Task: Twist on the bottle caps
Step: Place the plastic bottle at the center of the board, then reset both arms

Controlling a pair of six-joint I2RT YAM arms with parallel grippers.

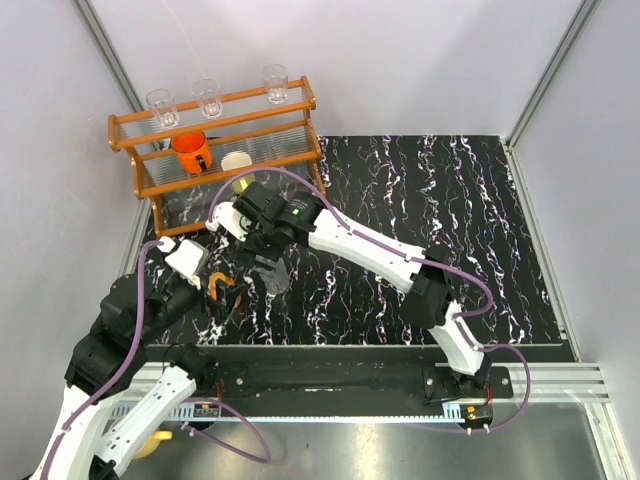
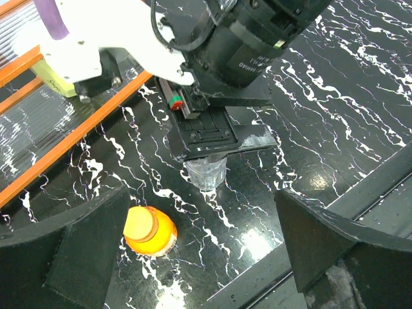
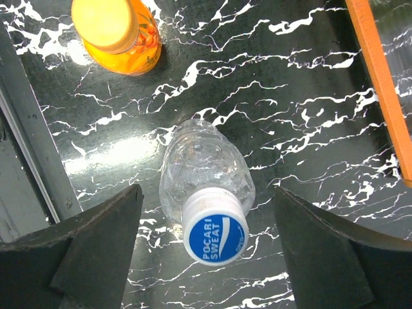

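- Blue cap (image 3: 215, 237) reads "POCARI SWEAT" in white and sits on the neck of the clear bottle (image 3: 205, 168), which stands upright on the black marbled table (image 3: 309, 96).
- Orange bottle (image 3: 122, 38) is near the clear one, toward the table's front edge, with the orange cap (image 3: 106, 20) on top. No label is readable on it.
- I cannot tell whether either cap is tight.
- Right gripper (image 3: 207, 193) is released: its fingers stand wide on both sides of the clear bottle, clear of the cap.
- Left gripper (image 2: 201, 215) is spread wide and holds nothing, with the orange bottle by its left finger.
- In the left wrist view the right arm's wrist hides the clear bottle's top, and the print on that wrist is too small to read.
- Contents of the clear bottle are unclear.
- Wooden rack (image 1: 215, 130) holds clear glasses (image 1: 207, 97) and an orange mug (image 1: 190, 150).
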